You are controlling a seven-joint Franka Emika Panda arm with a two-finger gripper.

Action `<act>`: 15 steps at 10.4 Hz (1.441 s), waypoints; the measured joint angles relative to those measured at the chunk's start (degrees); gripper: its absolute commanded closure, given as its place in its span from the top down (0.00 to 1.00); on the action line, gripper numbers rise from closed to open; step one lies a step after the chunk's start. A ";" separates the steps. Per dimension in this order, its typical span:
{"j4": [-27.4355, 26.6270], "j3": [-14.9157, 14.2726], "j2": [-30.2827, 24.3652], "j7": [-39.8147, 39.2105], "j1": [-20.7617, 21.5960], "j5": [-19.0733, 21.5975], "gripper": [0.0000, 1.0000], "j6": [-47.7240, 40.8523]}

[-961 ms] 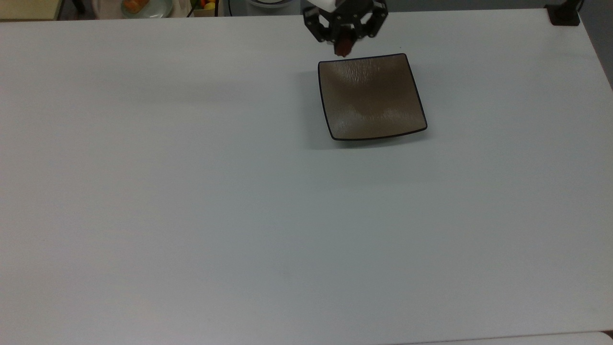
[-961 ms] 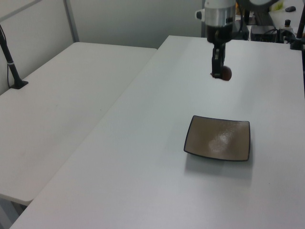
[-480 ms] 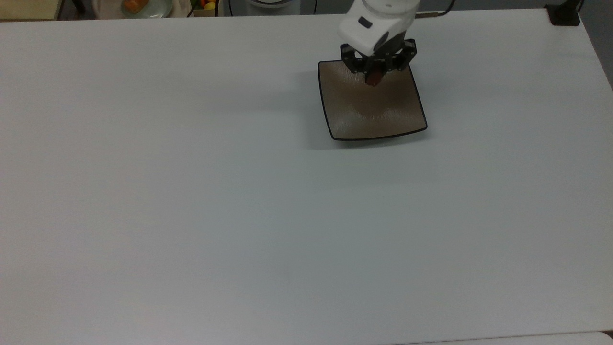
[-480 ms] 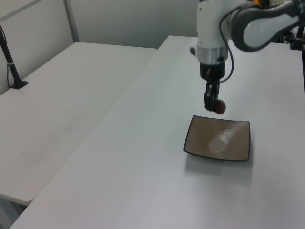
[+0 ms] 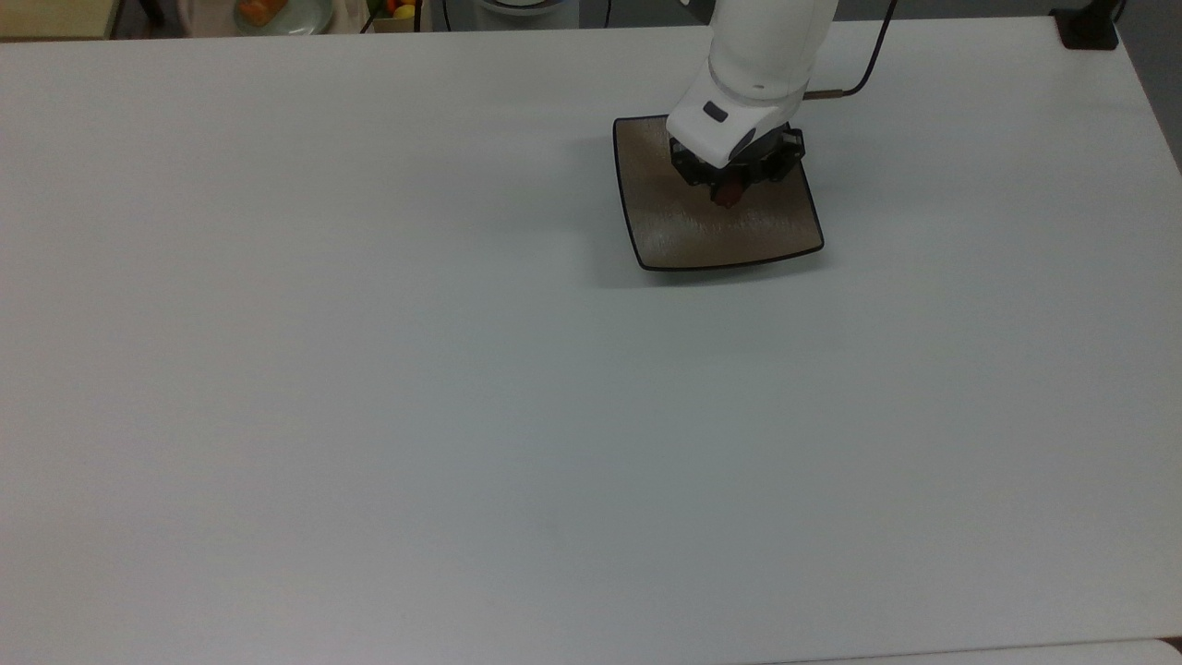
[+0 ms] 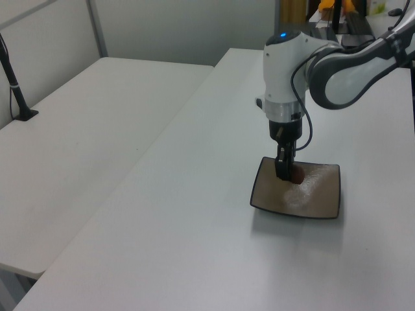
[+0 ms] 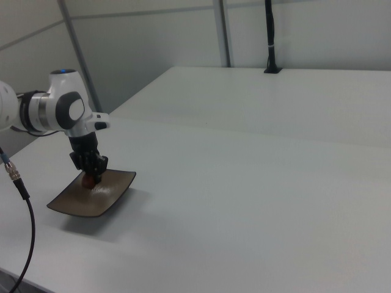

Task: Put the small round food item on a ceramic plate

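Gripper: the gripper is clamped on the small round food item, fingers pointing straight down, low over the dish.
Food item: held over the middle of the ceramic plate, so letting go would likely land it inside the rim.
Plate: flat on the tabletop, near the top view's upper edge.
Contact: whether the item touches the glaze, I cannot tell.

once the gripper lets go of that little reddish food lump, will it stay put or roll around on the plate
The food lump looks rounded and glossy, so it may roll a little. The plate is shallow with upturned corners, which would probably keep it in. Held by the gripper low over the plate, it likely drops gently.
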 measured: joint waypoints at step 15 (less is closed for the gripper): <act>2.04 -0.57 -6.37 0.06 -2.58 -1.21 1.00 -4.84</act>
